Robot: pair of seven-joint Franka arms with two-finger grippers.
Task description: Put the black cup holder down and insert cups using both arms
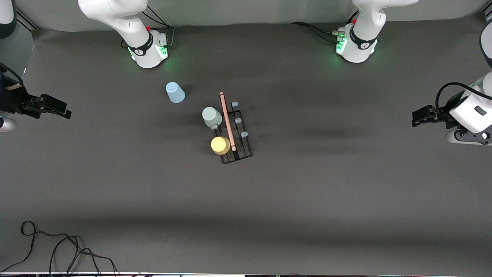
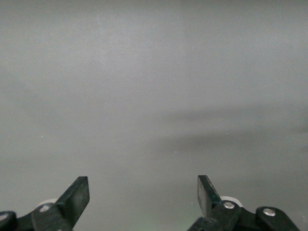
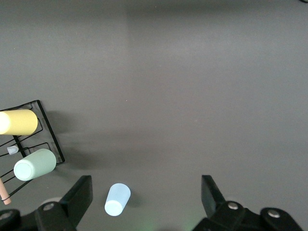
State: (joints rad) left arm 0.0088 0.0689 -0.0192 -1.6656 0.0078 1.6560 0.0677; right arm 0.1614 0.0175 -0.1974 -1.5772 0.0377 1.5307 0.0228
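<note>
The black cup holder stands mid-table with its wooden rod handle on top. The mint green cup and the yellow cup sit upside down on pegs on the side toward the right arm's end. The light blue cup stands upside down on the table, apart from the holder and nearer the right arm's base. My right gripper is open and empty over its end of the table. My left gripper is open and empty over its own end. The right wrist view shows the blue cup, mint cup, yellow cup and holder.
Three free pegs with pale blue tips stand on the holder's side toward the left arm. Loose black cables lie at the table's near edge toward the right arm's end. The arm bases stand along the table's farthest edge.
</note>
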